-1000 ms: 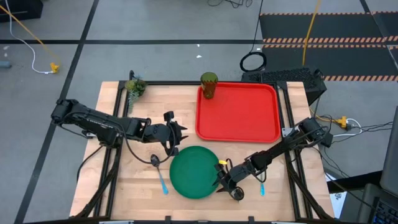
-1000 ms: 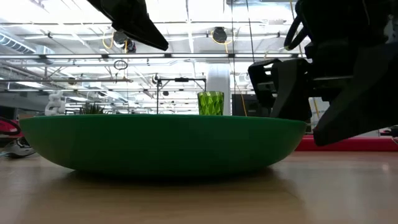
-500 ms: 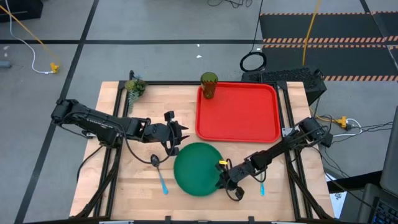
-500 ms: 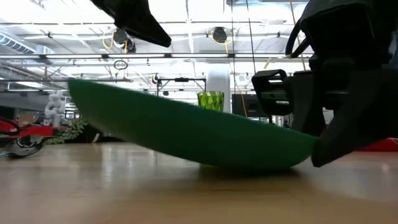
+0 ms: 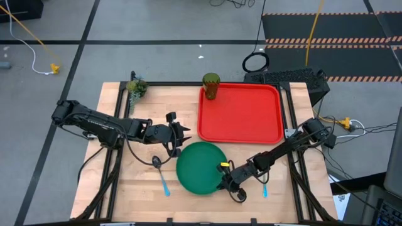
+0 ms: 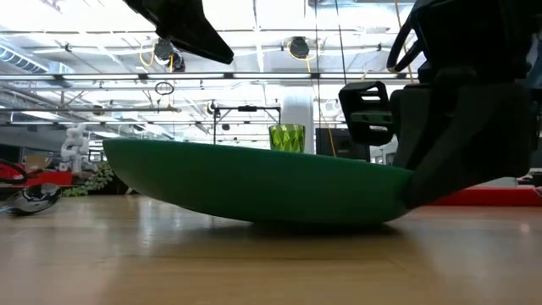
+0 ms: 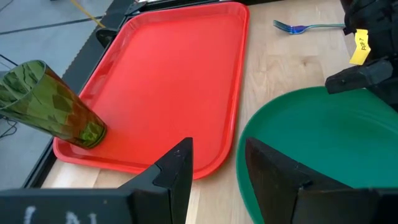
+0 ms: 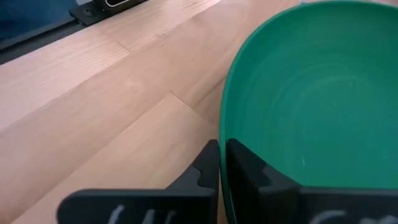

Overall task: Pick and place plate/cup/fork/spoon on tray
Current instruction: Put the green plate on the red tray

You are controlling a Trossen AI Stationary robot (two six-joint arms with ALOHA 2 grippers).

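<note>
The green plate [image 5: 200, 167] is at the table's near middle, tilted, with my right gripper [image 5: 222, 179] shut on its right rim. In the low view the plate [image 6: 254, 182] has its left rim higher than the held side. My left gripper [image 5: 178, 142] hovers open and empty just off the plate's far-left rim. The olive cup [image 5: 211, 86] stands upright in the far-left corner of the red tray [image 5: 251, 116]. The spoon [image 5: 161, 174] lies left of the plate. The fork [image 5: 264, 188] lies beneath my right forearm. My right gripper pinches the plate's rim [image 8: 222, 144] on its right, near side, one finger [image 8: 255, 177] on the inner face and one finger [image 8: 198, 180] on the outer face. The fingers come slanting down from the table's right. The plate is tilted, with its far-left rim raised. Whether its underside [image 6: 279, 219] touches the table, I cannot tell.
A small green plant clump [image 5: 135, 88] sits at the table's far-left corner. Bare wood lies between the plate and the tray's near rim [image 7: 205, 167]. The tray's inside holds only the cup.
My right gripper has tipped the plate up from lying flat. Its left rim rose steeply half a second ago and has since come down to a shallower tilt. The plate has shifted a little toward the tray.
</note>
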